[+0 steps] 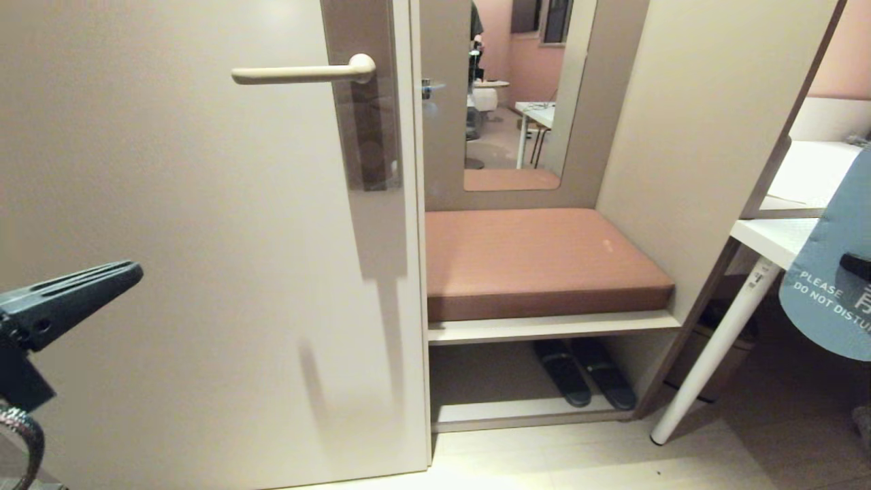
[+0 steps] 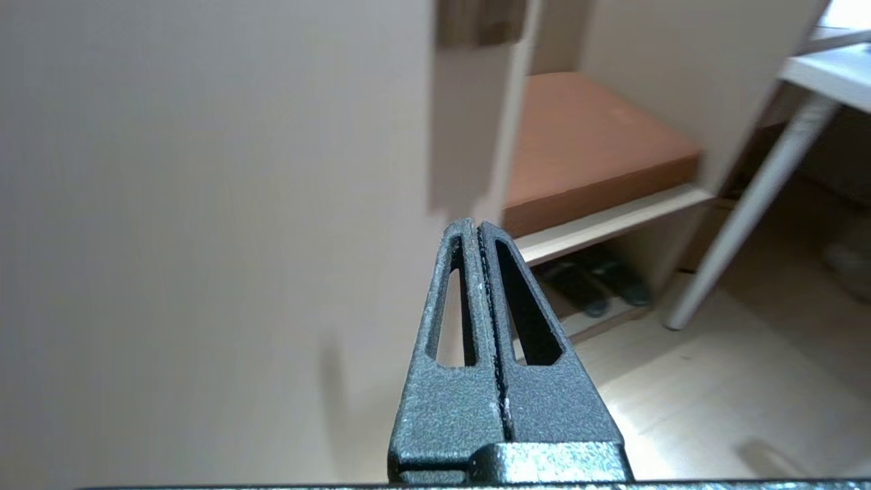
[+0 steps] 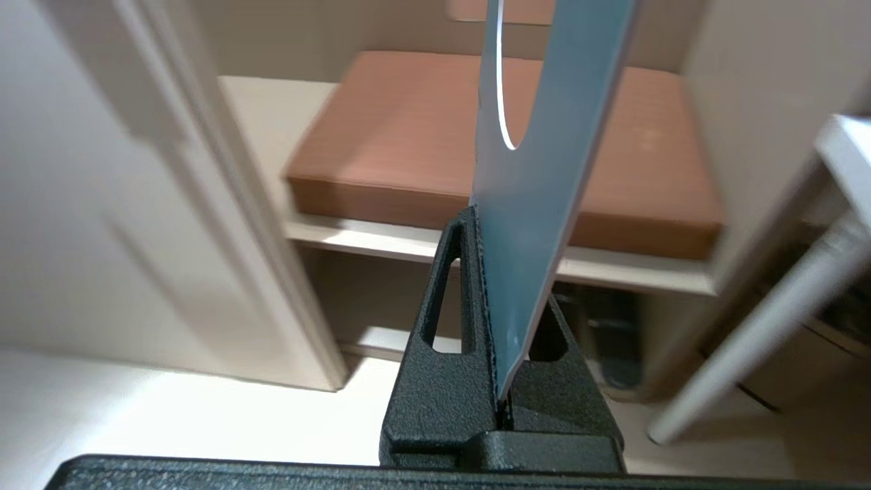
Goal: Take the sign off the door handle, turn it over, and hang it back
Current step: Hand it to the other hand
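The door handle (image 1: 303,71) is a cream lever on a brownish backplate (image 1: 364,122), high on the door, with nothing hanging from it. The sign (image 1: 827,292) is at the far right edge of the head view, blue side showing "PLEASE DO NOT DISTURB". My right gripper (image 3: 480,218) is shut on the sign (image 3: 537,204), whose round hole lies beyond the fingertips. One dark finger (image 1: 857,265) crosses the card. My left gripper (image 1: 135,271) is low at the left, in front of the door and well below the handle. It is shut and holds nothing, as the left wrist view shows (image 2: 478,224).
The beige door (image 1: 204,272) fills the left half. To its right is a bench with a brown cushion (image 1: 537,258), dark slippers (image 1: 585,381) on the shelf beneath, and a mirror (image 1: 517,88) above. A white table leg (image 1: 714,354) slants down to the floor at the right.
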Tool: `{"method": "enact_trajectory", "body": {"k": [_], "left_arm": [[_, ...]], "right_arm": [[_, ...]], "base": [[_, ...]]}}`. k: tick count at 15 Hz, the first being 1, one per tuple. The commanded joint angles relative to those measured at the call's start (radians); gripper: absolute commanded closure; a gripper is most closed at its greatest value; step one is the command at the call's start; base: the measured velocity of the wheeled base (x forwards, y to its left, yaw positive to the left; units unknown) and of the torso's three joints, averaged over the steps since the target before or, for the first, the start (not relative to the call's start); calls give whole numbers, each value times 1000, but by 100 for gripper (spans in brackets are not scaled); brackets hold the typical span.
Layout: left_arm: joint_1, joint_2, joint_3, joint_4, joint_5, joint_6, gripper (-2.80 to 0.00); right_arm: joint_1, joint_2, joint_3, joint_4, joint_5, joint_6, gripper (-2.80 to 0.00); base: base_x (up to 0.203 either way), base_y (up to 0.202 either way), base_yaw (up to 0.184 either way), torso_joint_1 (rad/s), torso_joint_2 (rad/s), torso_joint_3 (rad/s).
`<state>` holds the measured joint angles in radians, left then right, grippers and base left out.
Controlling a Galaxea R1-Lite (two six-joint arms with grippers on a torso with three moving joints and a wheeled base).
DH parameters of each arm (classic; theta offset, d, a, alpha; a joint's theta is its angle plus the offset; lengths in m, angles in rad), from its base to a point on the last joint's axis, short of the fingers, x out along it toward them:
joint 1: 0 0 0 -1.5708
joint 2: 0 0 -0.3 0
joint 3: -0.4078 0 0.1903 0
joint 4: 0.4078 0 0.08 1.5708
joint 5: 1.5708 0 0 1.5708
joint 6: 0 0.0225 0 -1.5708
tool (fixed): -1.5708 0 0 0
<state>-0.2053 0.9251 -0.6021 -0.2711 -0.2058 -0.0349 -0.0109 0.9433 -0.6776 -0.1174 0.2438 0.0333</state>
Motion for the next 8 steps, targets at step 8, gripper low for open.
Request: {"method": "enact_trajectory", "body": {"k": [8], "left_arm": [[0,260,-147,-40,-198,1,0]], "right_arm": [[2,200,-226,-1,357,-10,0]], "base": [[0,0,0,0,0,0]]}}
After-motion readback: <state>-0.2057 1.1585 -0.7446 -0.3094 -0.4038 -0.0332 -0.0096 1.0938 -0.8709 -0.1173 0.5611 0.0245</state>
